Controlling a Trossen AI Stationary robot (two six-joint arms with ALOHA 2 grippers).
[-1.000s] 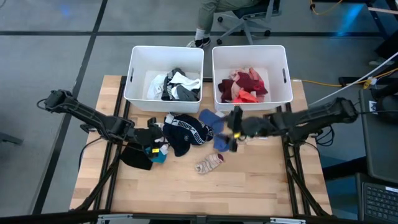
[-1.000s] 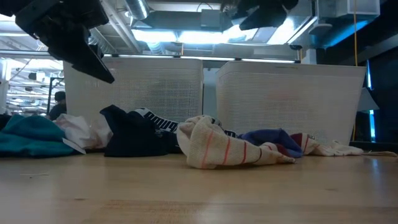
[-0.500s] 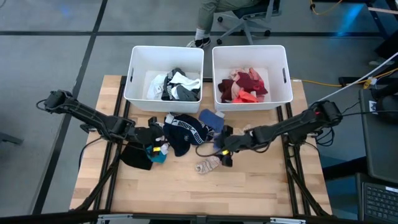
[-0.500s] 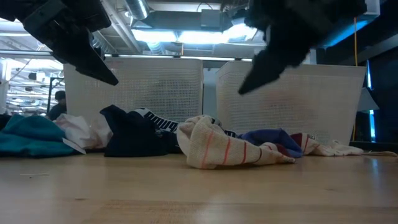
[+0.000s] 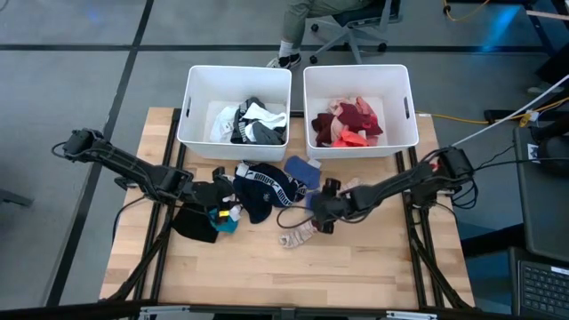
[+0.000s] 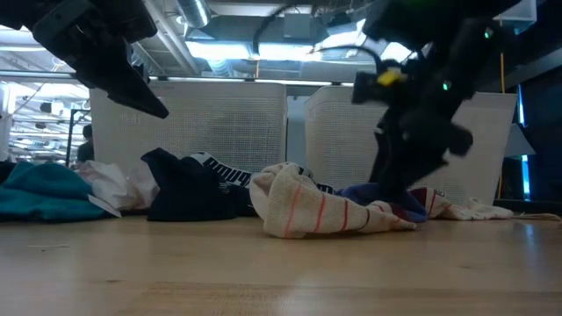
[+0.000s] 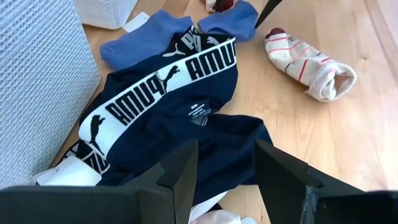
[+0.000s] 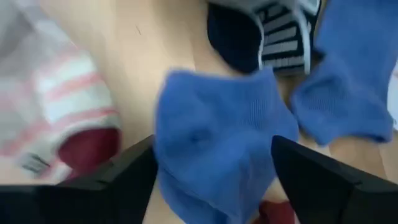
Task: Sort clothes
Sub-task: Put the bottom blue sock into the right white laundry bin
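Both grippers [image 5: 222, 191] [image 5: 322, 212] hover open over the clothes [image 5: 267, 187].

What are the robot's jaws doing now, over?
Right gripper open, jaws either side of blue sock, not gripping. Left gripper open above navy briefs. Striped sock close beside.

Table [image 5: 356, 267]: you have a light wooden top on dark legs, standing on grey floor.
Left bin [image 5: 197, 89]: white plastic, at your table's far edge.
Right bin [image 5: 402, 98]: white plastic, just beside the left bin, their walls nearly touching.
Office chair [image 5: 356, 27]: beyond the bins, with a person's legs [image 5: 298, 22] at it.
Yellow cable [image 5: 462, 116]: you see it on the floor by the right bin.
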